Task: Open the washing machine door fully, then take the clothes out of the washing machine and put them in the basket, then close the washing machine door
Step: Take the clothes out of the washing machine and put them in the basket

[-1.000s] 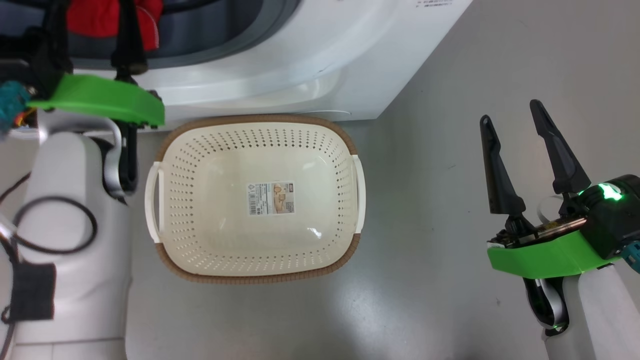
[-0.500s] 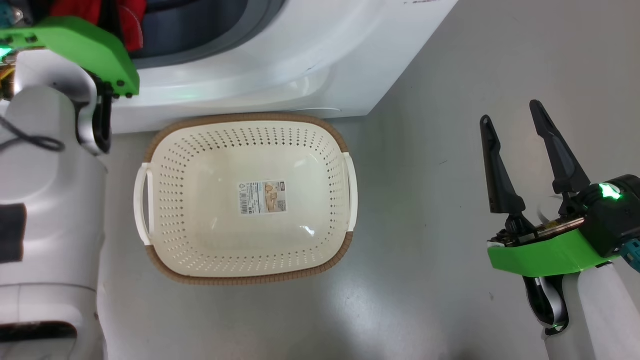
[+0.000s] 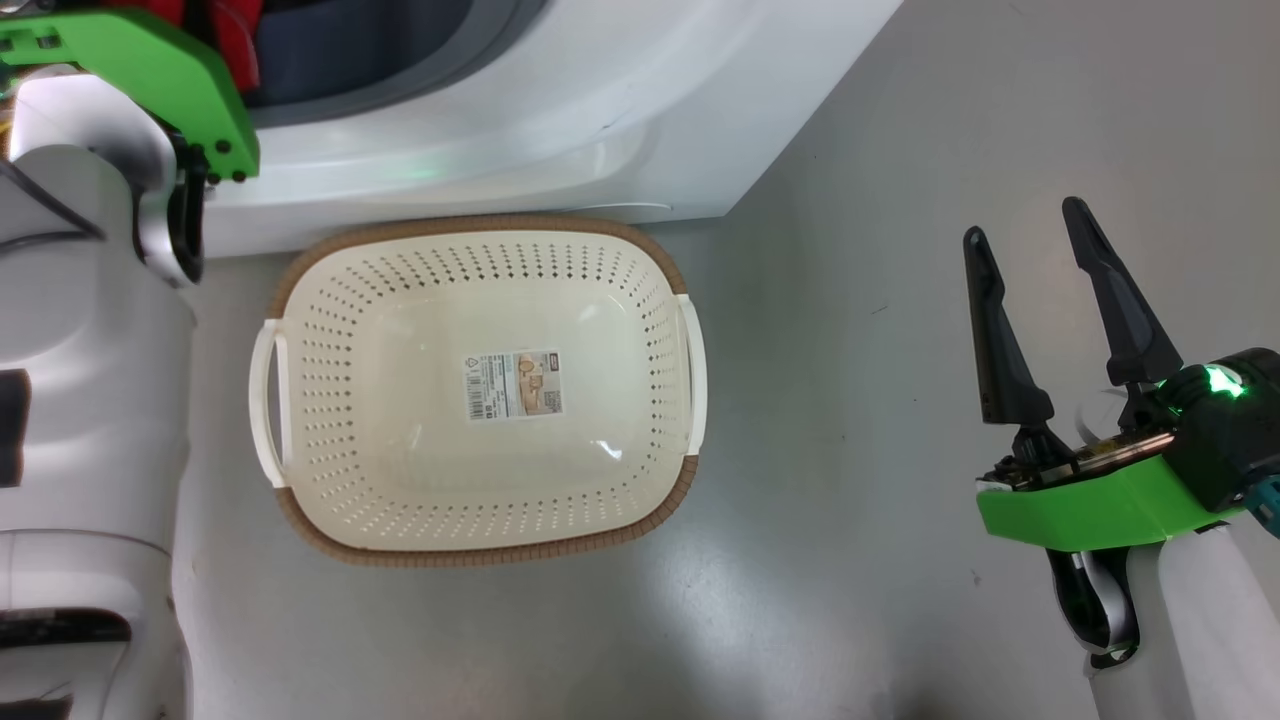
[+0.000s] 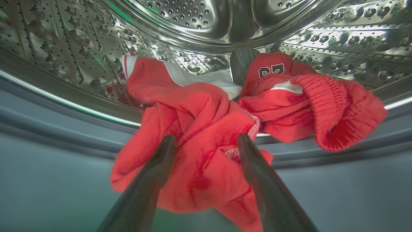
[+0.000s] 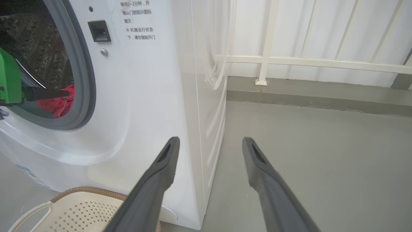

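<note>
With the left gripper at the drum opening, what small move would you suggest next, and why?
Probably ease the left gripper forward and close it on the clothes: its fingers stand open right at a red fold hanging over the grey rubber ring, and the basket holds nothing yet.

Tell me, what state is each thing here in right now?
washing machine, open at the front, not emptied.
clothes, bunched at the mouth of the drum.
basket, empty, on the floor.
left claw, open, astride the clothes.
right claw, open, empty.
</note>
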